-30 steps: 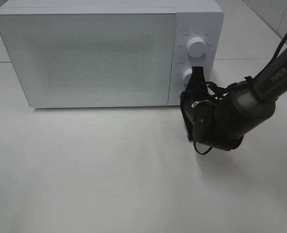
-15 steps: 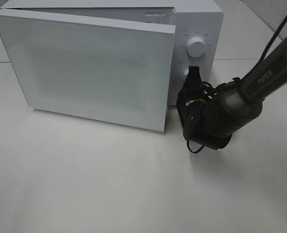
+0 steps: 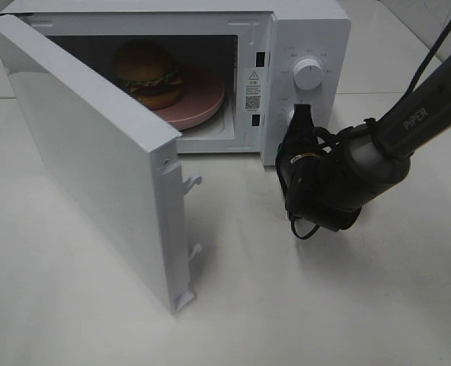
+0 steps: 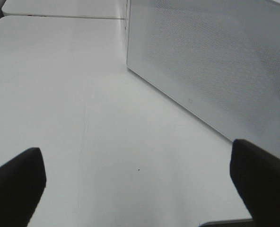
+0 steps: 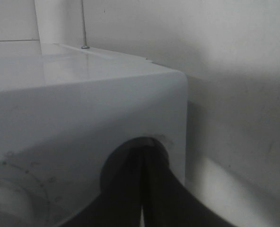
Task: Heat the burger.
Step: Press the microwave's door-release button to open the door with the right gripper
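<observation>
The left pincer (image 4: 135, 156) is spread wide above the counter (image 4: 74, 109), with the open door (image 4: 211, 71) just ahead of it. The right pincer (image 3: 300, 114), pressed together, touches the microwave (image 3: 317, 34) panel. Beyond it, the burger (image 3: 149, 72) sits inside on the pink plate (image 3: 206, 97). The door-opening step seems under way; next, the door probably needs pushing wider.

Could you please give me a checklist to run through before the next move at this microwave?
1. The white microwave door is swung wide open: ok.
2. The golden-brown burger with green lettuce sits on the round pink plate inside: ok.
3. The left pincer is open and empty, facing the door's outer side: ok.
4. The right pincer is shut, with its tip at the white control panel: ok.
5. Setting of the upper white dial: cannot tell.
</observation>
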You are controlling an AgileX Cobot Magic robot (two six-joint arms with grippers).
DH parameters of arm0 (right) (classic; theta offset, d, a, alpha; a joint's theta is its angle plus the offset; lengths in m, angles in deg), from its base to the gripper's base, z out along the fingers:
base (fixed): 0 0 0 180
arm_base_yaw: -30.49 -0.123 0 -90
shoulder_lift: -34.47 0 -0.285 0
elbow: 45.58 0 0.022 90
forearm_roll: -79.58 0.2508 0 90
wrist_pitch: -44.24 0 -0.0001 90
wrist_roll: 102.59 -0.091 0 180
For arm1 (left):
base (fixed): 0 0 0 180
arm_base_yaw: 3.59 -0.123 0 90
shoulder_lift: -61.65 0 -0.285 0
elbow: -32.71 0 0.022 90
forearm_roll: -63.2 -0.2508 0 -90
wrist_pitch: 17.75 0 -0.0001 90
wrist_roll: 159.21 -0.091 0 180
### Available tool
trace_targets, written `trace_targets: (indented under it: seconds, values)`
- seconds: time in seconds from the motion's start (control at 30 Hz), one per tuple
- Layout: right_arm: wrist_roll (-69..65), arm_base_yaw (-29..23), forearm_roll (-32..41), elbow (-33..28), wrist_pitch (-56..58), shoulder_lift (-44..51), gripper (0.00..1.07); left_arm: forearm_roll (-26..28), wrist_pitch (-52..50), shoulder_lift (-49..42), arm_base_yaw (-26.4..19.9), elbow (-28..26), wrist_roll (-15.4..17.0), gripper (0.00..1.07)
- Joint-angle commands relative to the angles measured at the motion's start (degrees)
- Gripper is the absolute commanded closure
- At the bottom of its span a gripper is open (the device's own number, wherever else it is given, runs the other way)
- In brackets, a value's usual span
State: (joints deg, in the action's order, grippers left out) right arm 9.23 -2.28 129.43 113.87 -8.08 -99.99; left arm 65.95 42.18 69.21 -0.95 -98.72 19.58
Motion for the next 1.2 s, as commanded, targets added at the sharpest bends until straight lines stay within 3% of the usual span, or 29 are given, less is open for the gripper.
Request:
trace_targets:
  seconds: [0.03, 0.4, 1.2]
  values:
    - [-0.1, 3.2, -8.2, 5.5, -8.0, 0.0, 1.07, 0.3, -0.5, -1.1, -0.1, 0.2, 0.1, 0.09]
    - [-3.4, 3.2, -11.1, 4.6, -0.7, 1.7, 1.07, 0.3, -0.5, -1.1, -0.1, 0.2, 0.1, 0.09]
    - [-4.2, -0.2, -10.3, -7.4, 3.4, 8.3, 1.07, 0.3, -0.5, -1.1, -0.1, 0.2, 0.1, 0.09]
